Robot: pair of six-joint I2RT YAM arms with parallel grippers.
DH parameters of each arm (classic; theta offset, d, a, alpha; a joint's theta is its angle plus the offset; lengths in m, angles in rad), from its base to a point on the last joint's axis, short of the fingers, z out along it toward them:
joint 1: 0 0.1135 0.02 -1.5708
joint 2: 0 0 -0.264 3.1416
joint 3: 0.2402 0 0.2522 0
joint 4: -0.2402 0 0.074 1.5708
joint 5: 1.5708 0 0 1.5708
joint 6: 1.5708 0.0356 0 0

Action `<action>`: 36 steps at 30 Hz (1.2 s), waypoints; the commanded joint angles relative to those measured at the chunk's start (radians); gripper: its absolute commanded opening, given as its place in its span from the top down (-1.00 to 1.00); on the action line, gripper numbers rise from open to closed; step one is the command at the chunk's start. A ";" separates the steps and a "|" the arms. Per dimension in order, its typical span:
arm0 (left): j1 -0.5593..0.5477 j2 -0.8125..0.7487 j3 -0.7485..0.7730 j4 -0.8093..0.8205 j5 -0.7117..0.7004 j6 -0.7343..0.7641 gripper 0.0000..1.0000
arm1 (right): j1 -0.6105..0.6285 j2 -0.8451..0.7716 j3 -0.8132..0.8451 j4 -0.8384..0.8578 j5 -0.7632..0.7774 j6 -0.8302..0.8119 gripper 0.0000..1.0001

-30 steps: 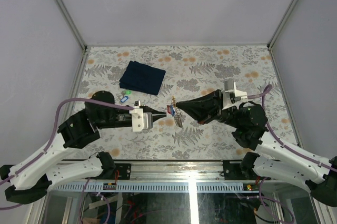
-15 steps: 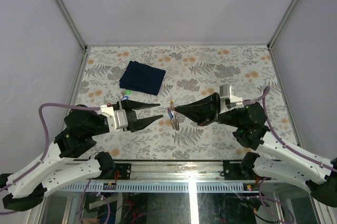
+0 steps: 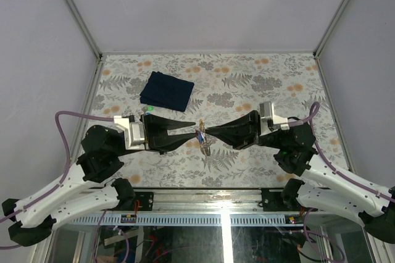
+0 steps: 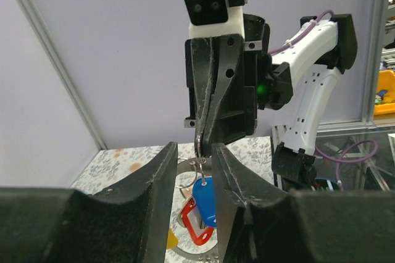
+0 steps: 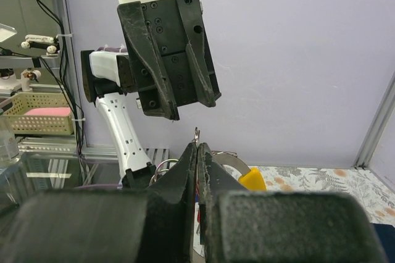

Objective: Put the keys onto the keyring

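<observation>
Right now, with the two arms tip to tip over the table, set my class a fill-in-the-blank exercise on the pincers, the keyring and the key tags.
1. The right pincer is ___ on the thin grey metal keyring.
2. The left pincer is ___, one jaw on either side of the hanging small metal keys.
3. Just below the blue oblong plastic tag hangs a ___ tag.

Missing words: shut; open; red.

The right hand (image 5: pixel 197 152) pinches the keyring (image 5: pixel 229 157), a yellow-tagged key (image 5: pixel 252 178) just beside it.
</observation>
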 commanded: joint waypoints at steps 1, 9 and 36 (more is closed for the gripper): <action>0.002 0.022 0.000 0.129 0.065 -0.061 0.41 | 0.006 -0.030 0.055 0.079 -0.004 -0.019 1.00; 0.001 0.064 -0.005 0.141 0.076 -0.078 0.47 | 0.004 -0.034 0.061 0.091 -0.003 -0.017 1.00; 0.002 0.088 -0.004 0.169 0.095 -0.086 0.73 | 0.004 -0.038 0.065 0.056 -0.026 -0.027 1.00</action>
